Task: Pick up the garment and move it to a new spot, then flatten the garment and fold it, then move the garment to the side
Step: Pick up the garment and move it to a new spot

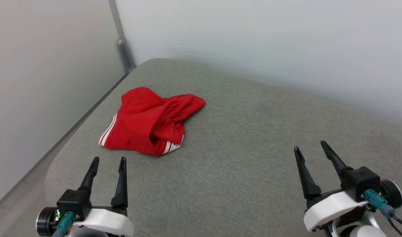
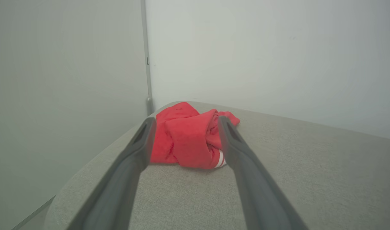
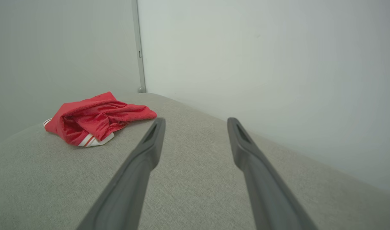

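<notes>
The garment (image 1: pixel 148 123) is a crumpled red heap with white striped trim, lying on the grey cushioned surface (image 1: pixel 247 138) towards its far left corner. My left gripper (image 1: pixel 108 161) stands open just short of the heap's near edge, empty, fingers pointing at it. In the left wrist view the garment (image 2: pixel 188 140) sits straight ahead between the two fingers, a little beyond their tips (image 2: pixel 185 123). My right gripper (image 1: pixel 311 146) is open and empty at the lower right, far from the cloth. The right wrist view has the garment (image 3: pixel 96 119) off to the left of that gripper (image 3: pixel 195 121).
Pale walls close in behind and to the left, meeting at a corner with a grey metal post (image 1: pixel 122 42). The cushion's left edge (image 1: pixel 72 131) drops off close beside the garment. Bare grey fabric stretches across the middle and right.
</notes>
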Tool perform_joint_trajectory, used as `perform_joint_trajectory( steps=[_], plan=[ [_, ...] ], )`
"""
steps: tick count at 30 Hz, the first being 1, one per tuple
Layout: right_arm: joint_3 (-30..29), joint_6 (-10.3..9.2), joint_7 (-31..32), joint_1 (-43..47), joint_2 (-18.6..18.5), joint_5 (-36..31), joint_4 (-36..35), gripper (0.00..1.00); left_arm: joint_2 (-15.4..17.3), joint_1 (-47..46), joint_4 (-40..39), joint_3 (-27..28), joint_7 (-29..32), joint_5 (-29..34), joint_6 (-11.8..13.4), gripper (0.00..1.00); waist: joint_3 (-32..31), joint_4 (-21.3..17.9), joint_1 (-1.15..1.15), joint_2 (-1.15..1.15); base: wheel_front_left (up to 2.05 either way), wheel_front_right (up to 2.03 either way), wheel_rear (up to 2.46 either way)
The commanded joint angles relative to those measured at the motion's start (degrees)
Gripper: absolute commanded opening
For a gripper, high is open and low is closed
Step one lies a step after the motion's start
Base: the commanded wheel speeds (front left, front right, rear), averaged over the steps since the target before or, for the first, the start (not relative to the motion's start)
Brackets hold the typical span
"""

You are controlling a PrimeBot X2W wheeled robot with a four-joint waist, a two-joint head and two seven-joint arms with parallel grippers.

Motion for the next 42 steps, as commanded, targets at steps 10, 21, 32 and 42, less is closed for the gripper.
perform_joint_trajectory(
  steps=[10, 21, 32, 42],
  plan=[
    [0.43, -0.03, 0.52, -0.97, 0.09, -0.32, -0.67, 1.00, -0.03, 0.08, -0.35, 0.78, -0.15, -0.41, -0.14, 1.00, 1.34, 2.94, 0.00, 0.00, 0.00, 0.00, 0.00],
    [0.82, -0.04, 3.03, -4.19, -0.80, -2.14, -3.92, 1.00, 3.09, -10.06, 3.19, -0.09, 0.09, -4.21, -0.33, 1.00, 7.91, -0.17, 0.00, 0.00, 0.00, 0.00, 0.00],
    [1.20, -0.04, 4.61, -8.39, -2.41, -1.55, -6.81, 1.00, 13.01, -29.08, 8.99, -1.20, 18.30, -13.24, -0.30, 1.00, 16.98, -7.52, 0.00, 0.00, 0.00, 0.00, 0.00],
    [1.30, -0.03, 3.13, -11.02, -1.85, -1.53, -6.31, 1.00, 21.37, -38.93, 22.52, -1.05, 44.25, -21.60, -0.31, 1.00, 23.73, -13.88, 0.00, 0.00, 0.00, 0.00, 0.00]
  ],
)
